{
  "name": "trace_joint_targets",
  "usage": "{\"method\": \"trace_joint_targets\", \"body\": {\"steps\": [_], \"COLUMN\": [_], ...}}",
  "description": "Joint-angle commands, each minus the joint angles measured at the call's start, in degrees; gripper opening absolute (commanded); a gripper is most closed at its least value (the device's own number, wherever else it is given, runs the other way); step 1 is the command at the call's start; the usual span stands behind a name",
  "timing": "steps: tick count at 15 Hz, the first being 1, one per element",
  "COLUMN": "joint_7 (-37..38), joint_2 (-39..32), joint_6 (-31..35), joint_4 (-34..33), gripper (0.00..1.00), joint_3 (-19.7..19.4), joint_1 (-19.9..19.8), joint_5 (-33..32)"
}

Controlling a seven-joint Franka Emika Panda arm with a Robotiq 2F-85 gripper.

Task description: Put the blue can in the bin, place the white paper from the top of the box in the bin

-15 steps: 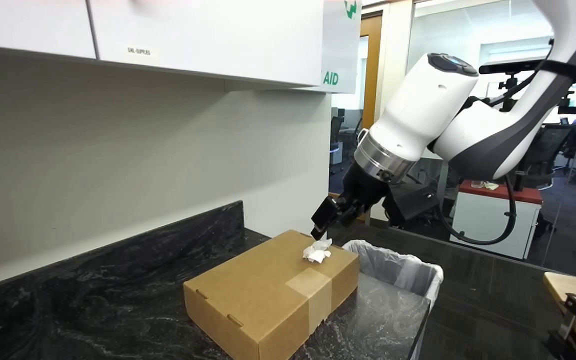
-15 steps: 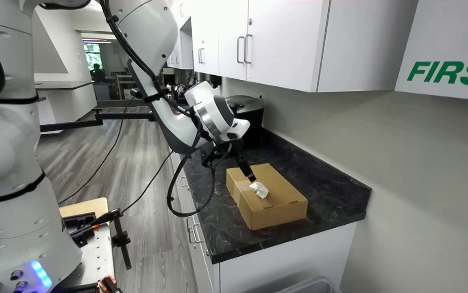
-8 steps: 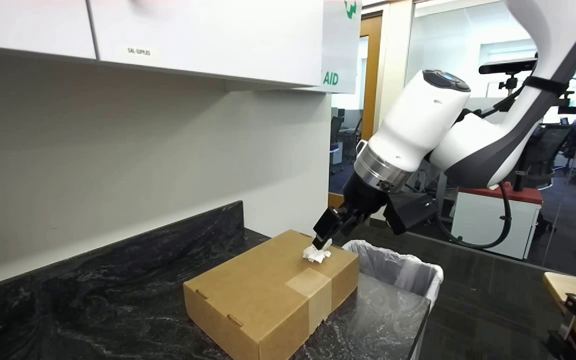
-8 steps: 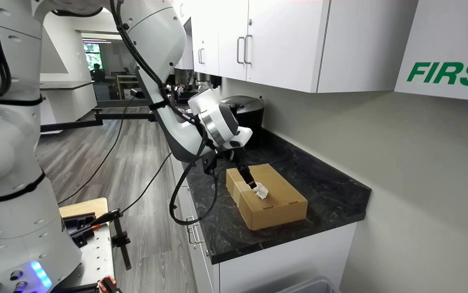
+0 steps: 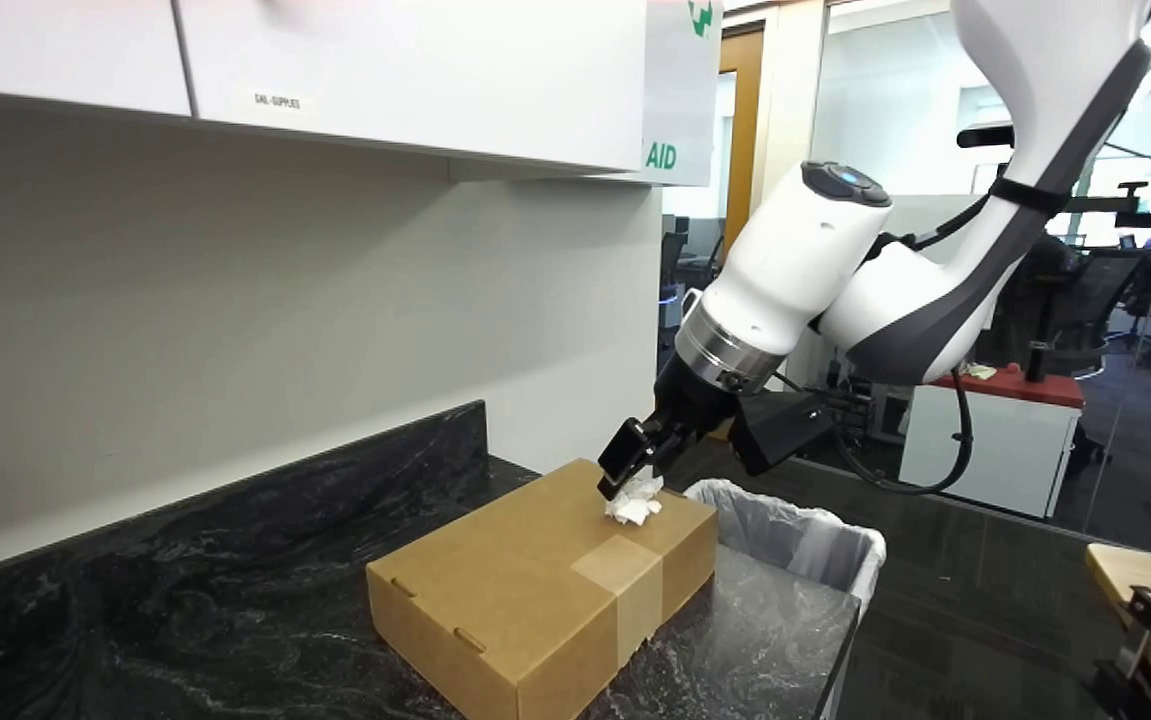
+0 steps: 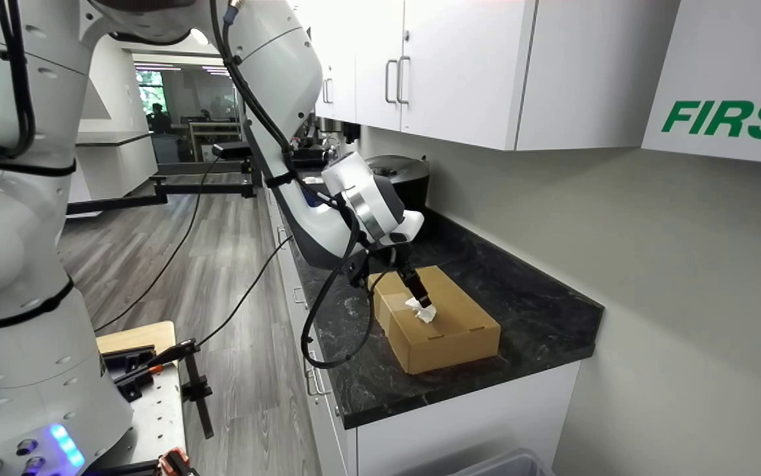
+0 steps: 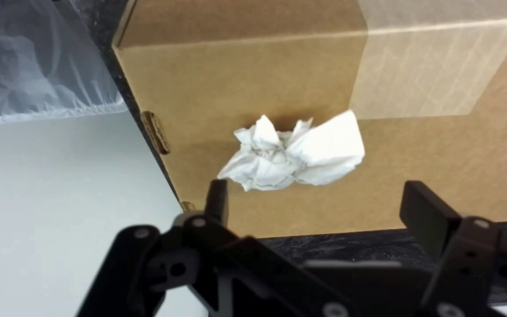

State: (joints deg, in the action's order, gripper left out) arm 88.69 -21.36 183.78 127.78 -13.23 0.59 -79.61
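The white paper [image 5: 635, 498] is a crumpled wad on top of the brown box [image 5: 515, 560], near one end. In the wrist view the paper [image 7: 293, 154] lies just ahead of the fingertips. My gripper [image 7: 315, 193] is open, with a wide gap and nothing held. In both exterior views the gripper [image 5: 625, 480] is tilted down right at the paper, close above the box [image 6: 466, 330]. I cannot tell whether a finger touches the paper. The bin [image 5: 870, 560] has a whitish bag over its rim and stands past the counter end beside the box. The blue can is out of view.
Dark counter [image 5: 185, 600] lies under the box, with a wall behind it. White cabinets [image 5: 415, 80] hang above. A black round-topped appliance [image 6: 406, 178] stands farther along the counter. A clear plastic container [image 6: 512, 463] shows at the bottom of an exterior view. A cable hangs from the arm.
The arm has come down and across, bringing the open gripper lower and over toward the wall side of the paper. The paper, the box and the bin have not moved.
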Motion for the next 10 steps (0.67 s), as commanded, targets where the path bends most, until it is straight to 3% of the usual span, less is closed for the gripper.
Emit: {"method": "trace_joint_targets", "body": {"steps": [1, 7, 8, 9, 10], "joint_7": [2.38, 2.54, 2.54, 2.58, 2.54], "joint_2": [-3.51, -6.76, -7.06, -7.4, -7.58], "joint_6": [1.93, 1.97, 1.98, 2.18, 2.32], "joint_4": [-3.76, -6.3, -6.58, -6.87, -7.02], "gripper": [1.0, 1.0, 0.97, 0.73, 0.72], "joint_3": [-1.33, -1.81, -1.93, -2.08, -2.15], "joint_1": [0.59, 0.67, 0.7, 0.71, 0.68], "joint_5": [-2.23, -2.16, -2.16, -2.19, -2.12]}}
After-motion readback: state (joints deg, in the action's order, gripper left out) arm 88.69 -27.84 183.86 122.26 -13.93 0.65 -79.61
